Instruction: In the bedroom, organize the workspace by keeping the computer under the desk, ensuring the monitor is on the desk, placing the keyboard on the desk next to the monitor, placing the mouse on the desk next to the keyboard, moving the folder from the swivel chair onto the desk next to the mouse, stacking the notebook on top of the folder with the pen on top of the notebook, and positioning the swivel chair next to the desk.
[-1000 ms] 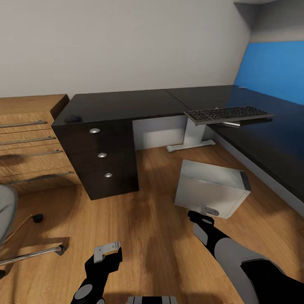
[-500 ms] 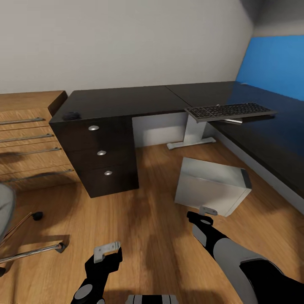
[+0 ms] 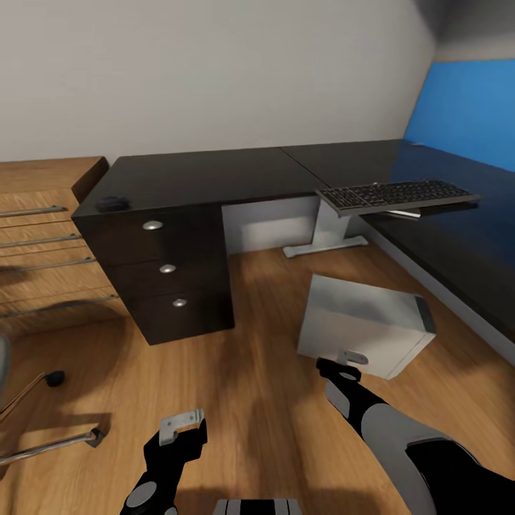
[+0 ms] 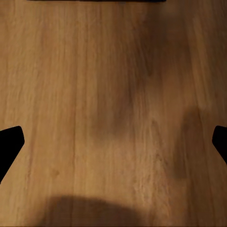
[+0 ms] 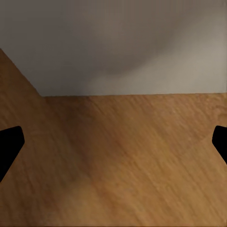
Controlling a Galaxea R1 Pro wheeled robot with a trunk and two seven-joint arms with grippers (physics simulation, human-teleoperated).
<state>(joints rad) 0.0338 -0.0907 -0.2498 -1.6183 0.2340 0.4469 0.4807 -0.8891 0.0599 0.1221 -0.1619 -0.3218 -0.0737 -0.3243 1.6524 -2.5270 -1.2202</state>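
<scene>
The glossy black desk [image 3: 214,175] carries a flat keyboard [image 3: 397,195] overhanging its inner edge and a rounded mouse [image 3: 111,203] at its left corner. The boxy grey computer [image 3: 365,325] stands on the wooden floor [image 3: 250,386], probably just beside the right gripper [image 3: 343,363]. Both the right and the left gripper [image 3: 180,425] have their fingers apart.

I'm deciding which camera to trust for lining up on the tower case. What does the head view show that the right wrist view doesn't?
Head view alone: the black L-shaped desk, slim black keyboard overhanging its edge, small black mouse, and chrome chair base.

Right wrist view alone: its two dark fingertips wide apart, holding nothing.

Both: the boxy light grey computer and the wooden floor.
</scene>
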